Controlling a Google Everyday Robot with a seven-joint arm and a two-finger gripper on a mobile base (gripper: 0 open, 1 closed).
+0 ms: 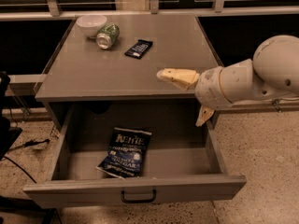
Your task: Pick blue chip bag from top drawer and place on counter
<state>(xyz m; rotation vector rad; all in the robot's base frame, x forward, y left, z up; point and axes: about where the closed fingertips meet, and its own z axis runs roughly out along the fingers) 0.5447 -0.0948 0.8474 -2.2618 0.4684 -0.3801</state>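
Note:
The blue chip bag (125, 152), dark navy with white "Kettle" lettering, lies flat on the floor of the open top drawer (135, 188), left of centre. The counter (126, 69) is the grey tabletop above the drawer. My gripper (179, 98) hangs at the counter's front right edge, above the drawer's right side and to the right of and above the bag. It is open and empty: one pale finger (177, 77) points left over the counter edge, and the other finger (203, 116) points down toward the drawer.
On the back left of the counter stand a white bowl (91, 24), a green can on its side (107, 35) and a small dark snack bar wrapper (138, 48). A railing runs behind the cabinet. Cables lie on the floor at left.

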